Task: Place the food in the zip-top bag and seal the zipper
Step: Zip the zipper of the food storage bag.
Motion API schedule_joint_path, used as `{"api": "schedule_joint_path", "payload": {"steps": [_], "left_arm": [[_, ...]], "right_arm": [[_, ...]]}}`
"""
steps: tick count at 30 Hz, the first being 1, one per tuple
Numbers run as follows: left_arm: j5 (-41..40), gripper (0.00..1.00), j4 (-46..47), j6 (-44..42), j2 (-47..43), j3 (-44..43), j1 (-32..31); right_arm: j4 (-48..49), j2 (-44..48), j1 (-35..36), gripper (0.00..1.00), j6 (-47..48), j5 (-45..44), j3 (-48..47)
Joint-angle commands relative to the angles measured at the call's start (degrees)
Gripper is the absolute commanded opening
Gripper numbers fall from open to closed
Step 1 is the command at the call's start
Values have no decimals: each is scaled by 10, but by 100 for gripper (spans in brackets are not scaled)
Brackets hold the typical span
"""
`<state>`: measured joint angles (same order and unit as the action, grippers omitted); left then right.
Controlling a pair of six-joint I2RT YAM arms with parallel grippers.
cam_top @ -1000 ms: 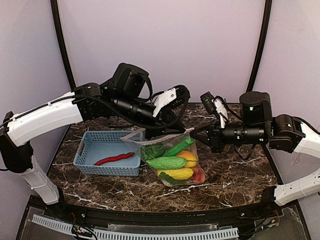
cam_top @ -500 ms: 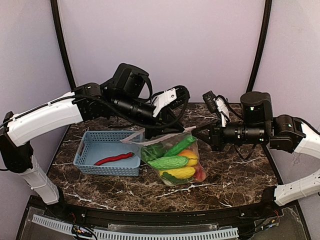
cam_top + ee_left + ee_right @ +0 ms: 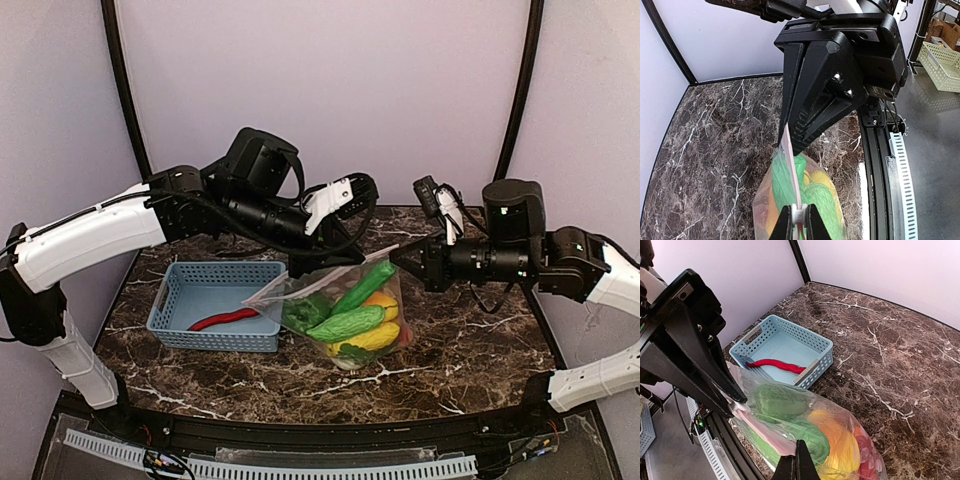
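Observation:
The clear zip-top bag (image 3: 350, 310) hangs between my two grippers, its bottom near the table. It holds the food: green cucumbers (image 3: 348, 322), yellow pieces (image 3: 372, 338), and something red low on the right. My left gripper (image 3: 303, 268) is shut on the zipper (image 3: 790, 165), a white piece pinched between its fingertips (image 3: 799, 220). The right gripper (image 3: 402, 256) is shut on the opposite end of the mouth edge (image 3: 797, 462). The pinkish strip runs taut between them. A red chili (image 3: 228, 318) lies in the basket, outside the bag.
The light blue lattice basket (image 3: 170, 300) stands just left of the bag, touching or nearly touching it. Dark marble table (image 3: 470, 350) stretches to the right and front. A black rail edges the table's near side (image 3: 875, 165).
The bag has been lifted off the table and its mouth edge pulled straight. The right gripper rose slightly and moved right. The left arm hardly moved.

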<state>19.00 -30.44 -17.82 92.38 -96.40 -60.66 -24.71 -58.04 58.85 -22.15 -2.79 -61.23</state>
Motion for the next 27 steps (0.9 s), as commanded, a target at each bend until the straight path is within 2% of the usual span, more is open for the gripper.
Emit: {"api": "schedule_joint_path", "payload": {"steps": [1,27], "left_arm": [[-8,1,-55,-2,-17,0,1],[-45,1,-58,10,-61,63,6]], "right_arm": [[5,13,-19,0,-19,-41,-4],[-8,13,-55,0,-58,-55,0]]}}
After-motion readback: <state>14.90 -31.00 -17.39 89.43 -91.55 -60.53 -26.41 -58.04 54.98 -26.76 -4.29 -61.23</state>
